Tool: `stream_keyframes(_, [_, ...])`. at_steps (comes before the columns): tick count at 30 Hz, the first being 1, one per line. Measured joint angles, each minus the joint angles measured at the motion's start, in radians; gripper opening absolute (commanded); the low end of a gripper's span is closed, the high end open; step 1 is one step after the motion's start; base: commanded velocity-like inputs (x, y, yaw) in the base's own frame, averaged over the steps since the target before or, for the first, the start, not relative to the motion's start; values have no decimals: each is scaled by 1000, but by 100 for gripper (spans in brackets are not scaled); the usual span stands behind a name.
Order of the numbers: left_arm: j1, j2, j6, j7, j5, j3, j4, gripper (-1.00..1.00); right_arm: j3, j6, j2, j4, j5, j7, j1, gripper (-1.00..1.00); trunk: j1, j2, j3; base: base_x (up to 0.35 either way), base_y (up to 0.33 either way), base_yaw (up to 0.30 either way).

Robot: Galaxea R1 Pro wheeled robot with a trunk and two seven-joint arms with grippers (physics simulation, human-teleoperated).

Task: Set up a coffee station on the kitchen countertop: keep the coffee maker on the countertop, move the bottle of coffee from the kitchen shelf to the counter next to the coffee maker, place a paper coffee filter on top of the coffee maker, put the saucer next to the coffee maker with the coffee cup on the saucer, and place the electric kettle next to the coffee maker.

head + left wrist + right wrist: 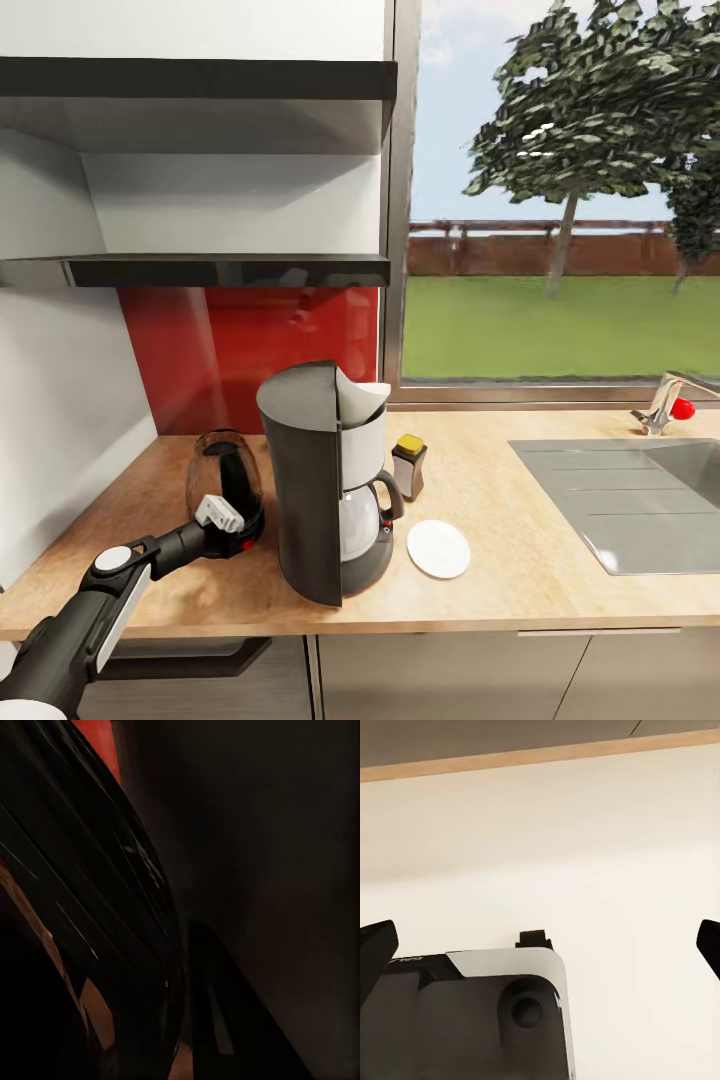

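The dark coffee maker [310, 480] stands on the wooden countertop [520, 590] with a white paper filter [362, 400] on its top. Just right of it stands the bottle of coffee [408, 465] with a yellow cap, and the white saucer [438, 548] lies bare in front of that. The dark see-through electric kettle [215, 470] sits upright on the counter, close to the maker's left side. My left gripper [243, 528] is shut on its handle; the kettle's glossy wall [97, 907] looms very close in the left wrist view. My right gripper [544, 945] is open and holds nothing.
A steel sink [620, 500] with a faucet [665, 400] takes up the counter's right part under a window. Two dark shelves [200, 270] hang above the kettle. A white wall [60, 420] closes the counter's left end. The right wrist view looks down on pale floor and the robot's base [487, 1020].
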Motion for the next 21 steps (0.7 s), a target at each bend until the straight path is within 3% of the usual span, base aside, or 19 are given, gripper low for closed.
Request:
stream_keyframes(1, [0,0,1,0,1,0,0,-100,0,0,0,0,0,0,0,100,0,0,0,0,0,0])
stream_keyframes(2, [0,1,2,0,2,1,-1,100,0,0,0,0,0,0,0,100,0,0,0,0,0,0])
stream_keyframes(3, [0,2,3,0,-20,1,42,100,0,0,0,0,0,0,0,100,0,0,0,0,0,0])
stream_keyframes(21, [-3,10,-5,-1,-18,12,44,100,0,0,0,0,0,0,0,100,0,0,0,0,0,0])
